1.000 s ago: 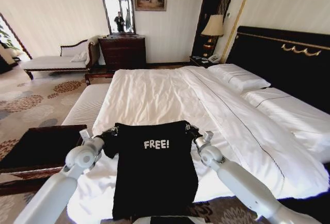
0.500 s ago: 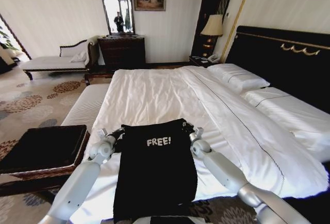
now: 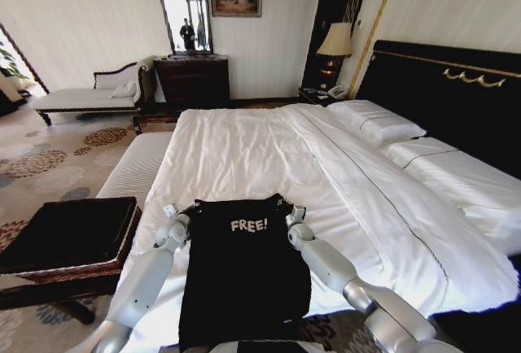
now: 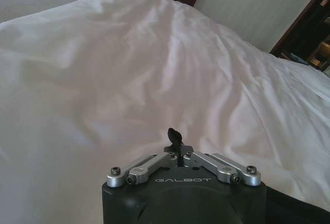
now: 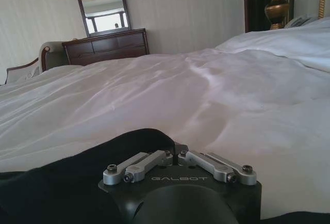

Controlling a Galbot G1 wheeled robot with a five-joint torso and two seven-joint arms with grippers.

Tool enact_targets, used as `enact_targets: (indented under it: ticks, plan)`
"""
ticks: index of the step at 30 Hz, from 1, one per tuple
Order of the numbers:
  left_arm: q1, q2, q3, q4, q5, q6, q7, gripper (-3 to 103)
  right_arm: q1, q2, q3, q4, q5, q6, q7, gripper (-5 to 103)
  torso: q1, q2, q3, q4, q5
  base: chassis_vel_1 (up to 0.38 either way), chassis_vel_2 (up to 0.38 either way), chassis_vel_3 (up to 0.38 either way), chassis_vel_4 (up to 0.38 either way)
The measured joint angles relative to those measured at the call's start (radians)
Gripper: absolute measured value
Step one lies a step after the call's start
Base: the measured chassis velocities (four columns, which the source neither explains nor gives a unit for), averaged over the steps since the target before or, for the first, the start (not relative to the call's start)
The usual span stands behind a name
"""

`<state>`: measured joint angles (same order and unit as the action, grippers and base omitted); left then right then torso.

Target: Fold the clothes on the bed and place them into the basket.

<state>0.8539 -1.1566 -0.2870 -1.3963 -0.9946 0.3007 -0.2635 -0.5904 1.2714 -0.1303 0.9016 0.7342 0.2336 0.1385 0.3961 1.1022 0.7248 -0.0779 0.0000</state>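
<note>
Both sets of fingers are pinched closed on black cloth: the left gripper (image 3: pixel 181 216) and the right gripper (image 3: pixel 291 211) each hold a shoulder of the T-shirt (image 3: pixel 244 272), which lies chest-up with its lettering showing on the near part of the bed (image 3: pixel 244 145), hem hanging toward the robot. To lay it well, I judge both shoulders should travel level and together, keeping the cloth taut and unwrinkled. The basket (image 3: pixel 69 239) waits beside the bed on the robot's left.

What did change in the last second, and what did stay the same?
Both grippers, left and right, carried the T-shirt's top edge forward up the bed and lower, moving closer together. Their jaws stayed shut on the shirt. The basket did not move.
</note>
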Motion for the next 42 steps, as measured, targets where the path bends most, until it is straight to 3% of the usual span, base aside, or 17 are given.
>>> enact_targets:
  ticks: [7,10,13,15,18,20,21,22,25,26,27,29,32,34,37,38,42]
  plan:
    - [-0.004,-0.02,-0.029,0.043,-0.004,-0.008,-0.01,-2,-0.001,-0.003,0.02,-0.01,-0.031,0.013,0.014,-3,0.0,0.0,0.0,0.0,-0.0001,0.0,0.0,0.0,0.0]
    - [0.0,-0.029,-0.045,0.049,-0.003,-0.013,-0.017,14,-0.007,0.004,0.022,-0.01,-0.049,0.035,-0.008,12,0.0,0.0,0.0,0.0001,0.0,0.0,0.0,0.0,0.0]
    - [0.001,-0.029,-0.058,0.041,-0.005,-0.022,-0.02,19,-0.008,0.005,0.029,-0.002,-0.06,0.041,-0.008,22,0.0,0.0,0.0,0.0003,0.0,0.0,0.0,0.0,0.0]
    - [0.001,-0.029,-0.061,0.038,-0.007,-0.024,-0.02,24,-0.008,0.006,0.031,-0.001,-0.061,0.042,-0.007,22,0.0,0.0,0.0,0.0003,0.0,0.0,0.0,0.0,0.0]
    - [0.018,-0.018,-0.101,-0.015,-0.034,-0.037,-0.02,41,-0.014,-0.002,0.068,0.033,-0.058,0.044,0.021,38,0.0,0.0,0.0,0.0002,0.0001,0.0,0.0,0.0,0.0]
    - [0.025,-0.015,-0.11,-0.03,-0.04,-0.038,-0.02,41,-0.018,-0.007,0.079,0.047,-0.051,0.044,0.023,38,0.0,0.0,0.0,0.0003,0.0001,0.0,0.0,0.0,0.0]
    - [0.038,-0.007,-0.125,-0.057,-0.05,-0.039,-0.02,46,-0.028,-0.02,0.1,0.079,-0.029,0.042,0.025,38,0.0,0.0,0.0,0.0002,0.0001,0.0,0.0,0.0,0.0]
    - [0.065,0.008,-0.15,-0.11,-0.061,-0.039,-0.02,52,-0.052,-0.048,0.129,0.144,0.027,0.036,0.025,55,0.0,0.0,0.0,0.0004,0.0001,0.0,0.0,0.0,0.0]
    - [0.126,0.028,-0.208,-0.222,-0.081,-0.039,-0.021,68,-0.113,-0.126,0.172,0.287,0.166,0.023,0.004,61,0.0,0.0,0.0,0.0004,-0.0001,0.0,0.0,0.0,0.0]
    - [0.126,0.028,-0.208,-0.222,-0.081,-0.039,-0.021,68,-0.113,-0.126,0.172,0.287,0.166,0.023,0.004,61,0.0,0.0,0.0,0.0004,-0.0001,0.0,0.0,0.0,0.0]
    - [0.157,0.035,-0.236,-0.292,-0.094,-0.039,-0.02,68,-0.153,-0.166,0.192,0.363,0.235,0.016,-0.012,71,0.0,0.0,0.0,-0.0001,-0.0003,0.0,0.0,0.0,0.0]
    - [0.203,0.036,-0.284,-0.409,-0.116,-0.037,-0.019,78,-0.218,-0.209,0.226,0.462,0.329,0.0,-0.02,82,0.0,0.0,0.0,-0.0005,0.0001,0.0,0.0,0.0,0.0]
    - [0.25,0.03,-0.319,-0.505,-0.123,-0.034,-0.028,89,-0.282,-0.225,0.259,0.534,0.396,-0.019,-0.004,88,0.0,0.0,0.0,-0.0004,0.0006,0.0,0.0,0.0,0.0]
    - [0.323,0.012,-0.345,-0.579,-0.09,-0.033,-0.028,94,-0.345,-0.221,0.295,0.601,0.458,-0.041,0.028,97,0.0,0.0,0.0,-0.0001,0.0,0.0,0.0,0.0,0.0]
    - [0.437,-0.011,-0.369,-0.636,0.035,-0.054,0.062,100,-0.409,-0.199,0.332,0.667,0.51,-0.069,0.052,100,0.0,0.0,0.0,0.0005,0.0001,0.0,0.0,0.0,0.0]
    - [0.437,-0.011,-0.369,-0.636,0.035,-0.054,0.062,100,-0.409,-0.199,0.332,0.667,0.51,-0.069,0.052,100,0.0,0.0,0.0,0.0005,0.0001,0.0,0.0,0.0,0.0]
    - [0.581,-0.062,-0.376,-0.655,0.27,-0.12,0.199,100,-0.468,-0.17,0.347,0.685,0.517,-0.083,0.053,100,0.0,0.0,0.0,0.0004,0.0,0.0,0.0,0.0,0.0]
